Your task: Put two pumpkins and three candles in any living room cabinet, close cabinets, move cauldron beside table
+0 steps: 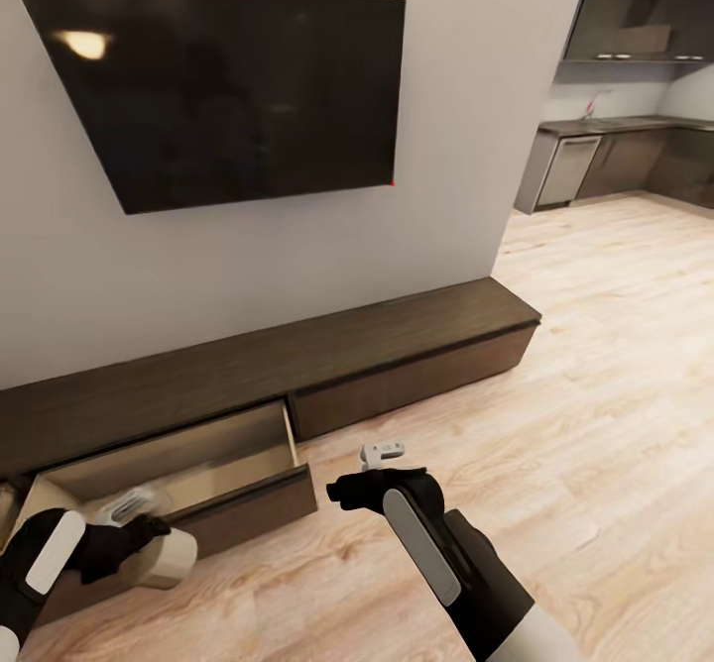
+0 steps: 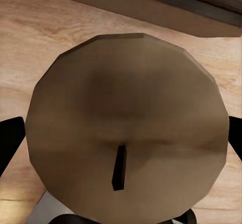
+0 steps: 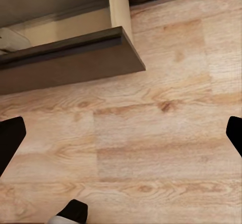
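The long dark-brown cabinet runs along the wall under the TV. Its left drawer stands pulled out and shows a light beige inside. My left gripper is shut on a stubby beige candle, held just above the floor in front of the drawer's front panel. The left wrist view looks onto the candle's top and its dark wick. My right gripper hangs open over bare floor right of the drawer, one finger at each side. The drawer's corner lies ahead of it.
A large black TV hangs on the white wall. Light wooden floor stretches out to the right. A kitchen with dark cabinets opens at the back right, past the wall's end.
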{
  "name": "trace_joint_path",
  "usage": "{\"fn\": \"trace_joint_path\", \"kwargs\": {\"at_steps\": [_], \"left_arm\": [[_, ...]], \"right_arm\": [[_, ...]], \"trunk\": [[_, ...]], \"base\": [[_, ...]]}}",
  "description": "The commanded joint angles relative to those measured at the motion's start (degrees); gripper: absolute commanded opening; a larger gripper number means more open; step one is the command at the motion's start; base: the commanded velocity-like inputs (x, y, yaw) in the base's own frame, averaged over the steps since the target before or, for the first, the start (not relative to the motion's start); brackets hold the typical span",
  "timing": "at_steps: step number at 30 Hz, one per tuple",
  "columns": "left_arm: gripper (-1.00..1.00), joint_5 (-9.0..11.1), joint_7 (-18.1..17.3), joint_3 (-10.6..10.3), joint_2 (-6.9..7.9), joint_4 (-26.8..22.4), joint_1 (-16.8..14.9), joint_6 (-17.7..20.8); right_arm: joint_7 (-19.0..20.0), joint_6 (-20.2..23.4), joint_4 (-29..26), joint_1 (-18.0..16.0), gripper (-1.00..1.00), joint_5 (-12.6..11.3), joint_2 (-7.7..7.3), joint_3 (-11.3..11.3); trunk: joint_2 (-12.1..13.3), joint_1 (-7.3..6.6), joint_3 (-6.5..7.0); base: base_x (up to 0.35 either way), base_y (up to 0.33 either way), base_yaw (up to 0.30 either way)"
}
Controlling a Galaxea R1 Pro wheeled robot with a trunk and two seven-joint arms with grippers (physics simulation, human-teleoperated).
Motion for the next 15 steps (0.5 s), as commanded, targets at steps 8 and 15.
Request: {"fn": "trace_joint_path", "kwargs": {"at_steps": [8, 15], "left_arm": [[-1.00, 0.5, 0.6, 0.1, -0.54, -2.5, 0.0, 0.7], [-1.00, 0.6, 0.7, 0.1, -0.87, -2.5, 0.0, 0.7]], "right_arm": [[-0.6, 0.1, -0.7, -0.1, 1.00, -0.6, -0.08, 0.1], [-0.5, -2.4, -1.4, -0.1, 1.00, -0.6, -0.15, 0.3]], "trunk": [[2.8, -1.54, 0.63], [5.6, -3.08, 1.82]], "base": [[0.000, 0.000, 0.174], [0.000, 0.000, 0.018]]}}
